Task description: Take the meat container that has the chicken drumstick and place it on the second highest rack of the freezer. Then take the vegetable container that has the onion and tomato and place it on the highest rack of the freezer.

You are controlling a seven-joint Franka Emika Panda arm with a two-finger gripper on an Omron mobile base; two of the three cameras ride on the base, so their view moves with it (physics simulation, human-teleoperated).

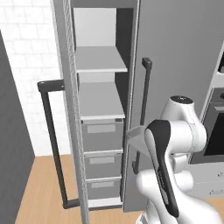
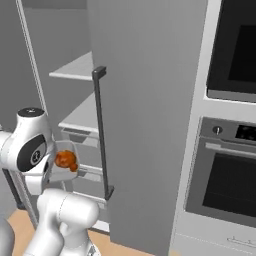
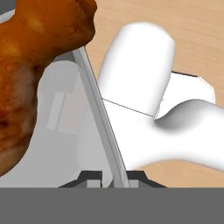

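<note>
The freezer (image 1: 100,109) stands open, its two flat light-grey shelves bare above three grey drawers. Beside it rises a black-windowed oven (image 2: 225,185), over a wooden floor (image 1: 43,188). The pale meat container (image 2: 64,172) hangs in front of the drawers, its thin rim pinched between the closed jaws. Inside lies the glossy orange-brown chicken drumstick (image 3: 30,74), partly cut off in the hand view.

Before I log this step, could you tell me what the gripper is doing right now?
Gripper: shut on the rim of the meat container holding the chicken drumstick.
</note>
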